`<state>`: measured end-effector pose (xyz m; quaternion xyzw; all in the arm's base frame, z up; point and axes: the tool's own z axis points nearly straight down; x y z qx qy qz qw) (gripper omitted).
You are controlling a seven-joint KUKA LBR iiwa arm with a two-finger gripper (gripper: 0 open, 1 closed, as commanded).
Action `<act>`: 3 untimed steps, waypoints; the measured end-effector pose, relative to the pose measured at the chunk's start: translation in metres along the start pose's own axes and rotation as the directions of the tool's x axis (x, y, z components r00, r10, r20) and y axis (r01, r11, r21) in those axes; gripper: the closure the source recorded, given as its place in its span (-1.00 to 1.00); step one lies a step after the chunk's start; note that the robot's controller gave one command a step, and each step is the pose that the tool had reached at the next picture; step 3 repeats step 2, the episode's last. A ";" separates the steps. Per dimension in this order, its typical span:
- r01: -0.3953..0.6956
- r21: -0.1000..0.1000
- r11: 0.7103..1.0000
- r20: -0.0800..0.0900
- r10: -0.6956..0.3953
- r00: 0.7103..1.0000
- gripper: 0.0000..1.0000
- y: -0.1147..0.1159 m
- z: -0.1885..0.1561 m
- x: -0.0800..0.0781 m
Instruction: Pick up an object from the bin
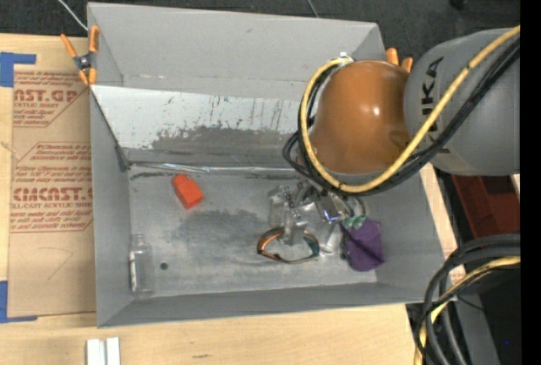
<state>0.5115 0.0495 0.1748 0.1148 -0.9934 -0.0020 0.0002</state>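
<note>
My gripper (296, 213) is low over the bin floor at the front right, under the arm's orange dome. Right below it lies a small curved ring-like thing (286, 247), brown on its left side and teal on its right. It touches or nearly touches the gripper's tip. A crumpled purple thing (366, 246) lies just to the right of the gripper, partly under the arm's fittings. I cannot see anything held by the gripper.
An orange block (188, 191) lies on the floor at centre left. A clear, glassy small thing (138, 263) rests against the left wall near the front corner. The arm and its cables cover the bin's right rear.
</note>
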 end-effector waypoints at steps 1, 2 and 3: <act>0.011 0.000 1.000 0.006 -0.011 1.000 1.00 -0.008 -0.006 -0.002; -0.008 0.000 1.000 0.004 0.008 1.000 1.00 -0.005 -0.186 -0.001; -0.008 0.000 1.000 0.004 0.008 1.000 1.00 -0.005 -0.186 -0.001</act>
